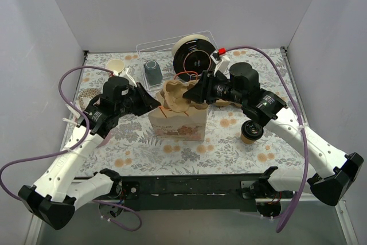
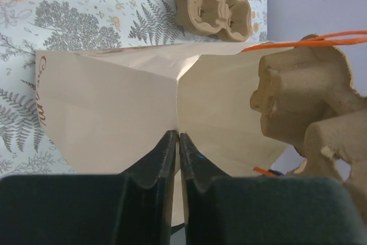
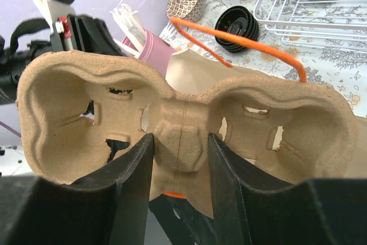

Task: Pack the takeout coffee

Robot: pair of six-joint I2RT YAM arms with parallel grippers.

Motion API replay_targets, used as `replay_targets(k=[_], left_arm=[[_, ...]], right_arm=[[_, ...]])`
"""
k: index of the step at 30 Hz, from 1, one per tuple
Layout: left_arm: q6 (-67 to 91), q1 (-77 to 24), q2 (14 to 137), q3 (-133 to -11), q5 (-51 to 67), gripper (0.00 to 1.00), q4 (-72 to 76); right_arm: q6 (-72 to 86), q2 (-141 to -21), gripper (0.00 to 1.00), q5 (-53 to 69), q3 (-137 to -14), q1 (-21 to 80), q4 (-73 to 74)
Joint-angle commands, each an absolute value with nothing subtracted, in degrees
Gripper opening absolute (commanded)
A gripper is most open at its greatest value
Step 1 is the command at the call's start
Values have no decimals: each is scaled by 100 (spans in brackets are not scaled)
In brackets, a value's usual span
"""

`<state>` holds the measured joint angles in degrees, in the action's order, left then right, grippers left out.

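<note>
One takeout coffee (image 1: 251, 132), a tan cup with a black lid, stands on the floral cloth right of the paper bag (image 1: 179, 123), under my right arm. My left gripper (image 2: 176, 137) is shut on the bag's near rim (image 2: 114, 104), pinching the paper at the bag's left side (image 1: 157, 102). A brown pulp cup carrier (image 3: 183, 113) is clamped by its middle ridge in my right gripper (image 3: 180, 142). It hangs tilted over the bag's open mouth (image 1: 179, 97). The bag's orange handle (image 3: 229, 41) arcs behind the carrier.
A wire basket (image 1: 143, 50) at the back holds a grey-blue mug (image 1: 152, 72), a black plate and a cream plate. Beside it are a stack of cream cups (image 1: 116, 64) and black lids (image 3: 236, 21). A second pulp carrier (image 2: 215, 7) lies beyond the bag.
</note>
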<state>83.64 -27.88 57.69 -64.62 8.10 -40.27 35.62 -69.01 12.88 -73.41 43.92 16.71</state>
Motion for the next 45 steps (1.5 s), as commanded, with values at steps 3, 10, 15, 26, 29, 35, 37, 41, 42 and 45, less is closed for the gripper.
replay_targets(k=[3,10,15,26,29,35,37,41,42,45], left_arm=[[8508,-2777,5449,-6267,1055,1,-4157],[8368,-2777,5519,-6749,450,38,-4728],[7858,-2777,5572,-6838,518,63,-4658],[7295,-2777,6011,-6934,922,65,-4544],[7207,-2777,6064,-6978,993,66,-4474],[7110,-2777,6240,-7119,502,61,-4684],[7049,-2777,6424,-7320,335,55,-4781],[6996,-2777,6583,-7550,377,37,-4816],[6987,-2777,6592,-7567,395,33,-4834],[7005,-2777,6522,-7524,439,20,-4851]], right_arm=[[4060,-6750,31,810,-7339,4368,1722],[4333,-6706,31,633,-7374,4368,1652],[4316,-6741,31,580,-7409,4368,1696],[4342,-6803,31,457,-7339,4368,1696],[4359,-6838,31,466,-7365,4368,1714],[4351,-6812,31,413,-7313,4368,1758],[4272,-6794,31,334,-7295,4377,1845],[4140,-6794,31,264,-7295,4368,1986],[4131,-6794,31,246,-7295,4368,2012],[4140,-6820,30,229,-7295,4377,2074]])
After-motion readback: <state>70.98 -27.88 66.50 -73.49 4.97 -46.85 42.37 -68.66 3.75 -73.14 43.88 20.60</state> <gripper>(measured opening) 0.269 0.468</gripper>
